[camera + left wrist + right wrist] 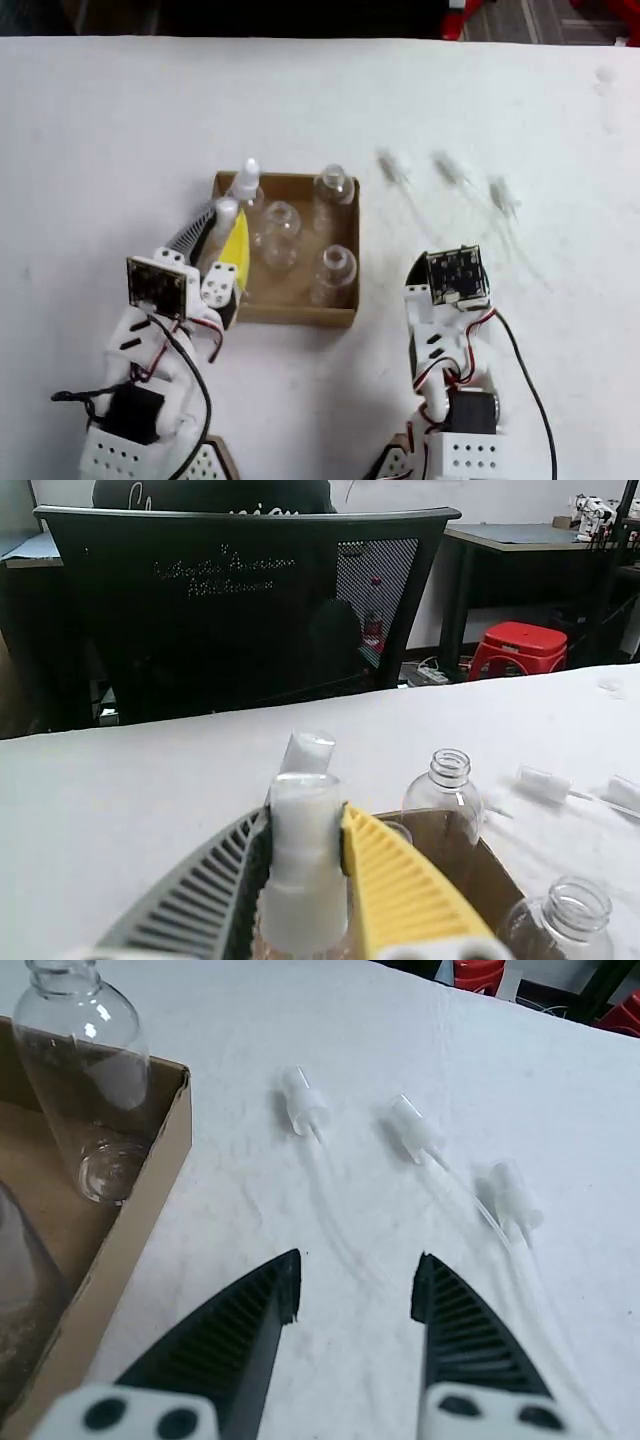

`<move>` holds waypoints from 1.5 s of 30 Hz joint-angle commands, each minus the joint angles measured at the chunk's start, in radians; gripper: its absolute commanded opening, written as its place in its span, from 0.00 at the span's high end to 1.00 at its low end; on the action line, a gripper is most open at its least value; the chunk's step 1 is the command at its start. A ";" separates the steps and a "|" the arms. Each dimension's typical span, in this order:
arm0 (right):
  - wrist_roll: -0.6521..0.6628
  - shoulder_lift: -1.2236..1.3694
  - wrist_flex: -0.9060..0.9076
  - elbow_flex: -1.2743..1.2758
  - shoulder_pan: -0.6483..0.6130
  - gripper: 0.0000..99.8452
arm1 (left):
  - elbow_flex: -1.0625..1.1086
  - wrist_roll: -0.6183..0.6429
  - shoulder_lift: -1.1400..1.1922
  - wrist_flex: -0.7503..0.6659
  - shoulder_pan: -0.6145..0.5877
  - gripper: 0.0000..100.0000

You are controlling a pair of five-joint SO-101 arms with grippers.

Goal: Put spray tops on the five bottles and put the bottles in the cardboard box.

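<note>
Clamped shut on a white spray top [305,875]: left gripper [305,820], grey finger on one side, yellow finger [400,890] on the other, held over the left side of the cardboard box [285,315]. Just beyond, in the box's far left corner, a capped bottle [246,180], upright, sprayer head tilted. Elsewhere in the box, three open-necked bottles standing upright: middle bottle [281,225], far right bottle [333,188] against the far wall, near right bottle [335,270] in the near right corner. All bottles clear, all tops white. Spread wide with nothing between the black fingers [250,1330]: right gripper [357,1258], above the white table [100,120] just beside the box's right wall. Farther out on the table, beyond that gripper, three loose spray tops [450,170] with thin dip tubes, lying flat in a row, apart from one another and well apart from the box. Tubes trailing toward the near edge of the table. Behind the table, seen from the left wrist, a black mesh chair [230,590] and a red stool [525,640].
</note>
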 commanded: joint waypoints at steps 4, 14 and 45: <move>0.011 -0.007 -0.022 0.006 -0.001 0.84 | -0.028 0.014 -0.015 0.068 -0.002 0.98; 0.011 -0.007 -0.022 0.006 -0.001 0.84 | -0.028 0.008 -0.015 0.068 -0.002 0.98; 0.011 -0.007 -0.021 0.006 0.001 0.84 | -0.152 0.038 -0.015 0.272 -0.056 0.73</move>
